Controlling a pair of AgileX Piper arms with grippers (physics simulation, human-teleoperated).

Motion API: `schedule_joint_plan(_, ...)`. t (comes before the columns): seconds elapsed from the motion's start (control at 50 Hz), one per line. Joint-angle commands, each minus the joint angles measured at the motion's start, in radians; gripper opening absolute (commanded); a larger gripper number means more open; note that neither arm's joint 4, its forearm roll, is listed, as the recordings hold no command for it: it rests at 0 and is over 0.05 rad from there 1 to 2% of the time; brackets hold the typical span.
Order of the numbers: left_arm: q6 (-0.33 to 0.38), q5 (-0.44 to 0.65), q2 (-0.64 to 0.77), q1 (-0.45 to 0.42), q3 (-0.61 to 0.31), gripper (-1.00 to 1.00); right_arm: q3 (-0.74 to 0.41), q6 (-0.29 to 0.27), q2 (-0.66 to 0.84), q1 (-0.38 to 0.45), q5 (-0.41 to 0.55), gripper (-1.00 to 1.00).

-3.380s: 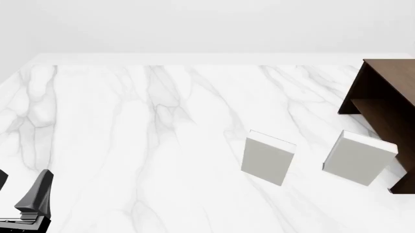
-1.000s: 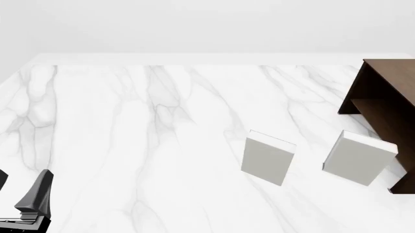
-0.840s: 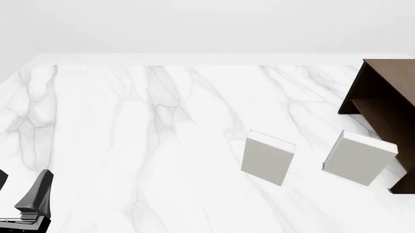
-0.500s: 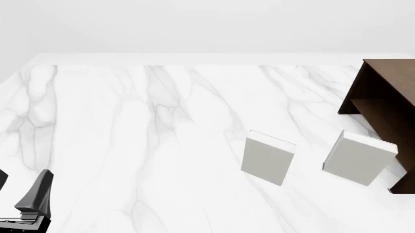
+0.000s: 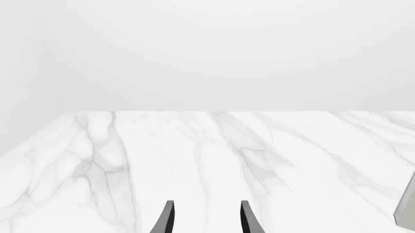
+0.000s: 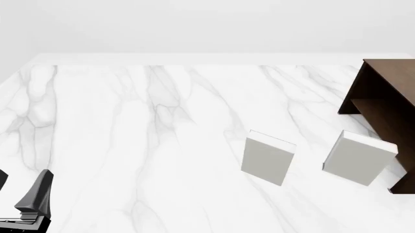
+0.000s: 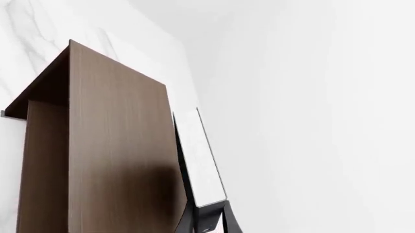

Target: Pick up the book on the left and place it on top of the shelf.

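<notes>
One table [image 6: 129, 121]: white marble with grey veins, fills the front view; carries everything below.
Shelf [image 6: 382, 116]: dark brown wood, at the far right of the table, cut off by the right edge of the front view. One open compartment visible on its left side. In the right wrist view its flat brown top [image 7: 110, 145] is in the left part of the picture.
Grey-white books: two, standing on the table right of centre, well apart from each other. Left one [image 6: 268, 158] stands clear on its own. Right one [image 6: 358, 158] is just beside the near end of the shelf; cannot tell if they touch.
Book [image 7: 204, 160]: thin, dark cover, white page edge. Seen only in the right wrist view, running along the shelf's flat top and close against it; cannot tell whether it actually rests on the top. Not visible in the front view.
Right claw [image 7: 207, 221]: dark fingers sit on either side of the book's near end, closed onto it. Arm is outside the front view.
Left claw [image 6: 23, 187]: near left corner of the table, well apart from the books and shelf. Left wrist view shows the two fingertips [image 5: 206, 218] spread with a clear gap, nothing between them, bare marble ahead.
</notes>
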Motion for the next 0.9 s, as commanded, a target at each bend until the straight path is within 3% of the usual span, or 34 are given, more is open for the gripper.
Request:
schedule_joint_plan(0.02, 0.000, 0.000, 0.000, 0.000, 0.000, 1.00, -0.005, -0.003, 0.017, -0.018, -0.037, -1.00)
schedule_joint_plan(0.26, 0.000, 0.000, 0.000, 0.000, 0.000, 1.00, 0.008, -0.002, 0.049, -0.008, -0.064, -1.00)
schedule_joint_plan(0.38, 0.000, 0.000, 0.000, 0.000, 0.000, 1.00, 0.008, 0.025, 0.065, 0.005, -0.046, -1.00)
schedule_joint_plan(0.4, 0.000, 0.000, 0.000, 0.000, 0.000, 1.00, 0.004, 0.034, 0.068, 0.011, -0.033, 1.00)
schedule_joint_plan(0.42, 0.000, 0.000, 0.000, 0.000, 0.000, 1.00, -0.011, 0.054, 0.079, 0.017, -0.001, 1.00)
schedule_joint_plan(0.76, 0.000, 0.000, 0.000, 0.000, 0.000, 1.00, 0.023, 0.090, 0.025, 0.044, 0.008, 1.00)
schedule_joint_plan(0.9, 0.000, 0.000, 0.000, 0.000, 0.000, 1.00, 0.044, 0.141, -0.057, 0.119, 0.038, 1.00)
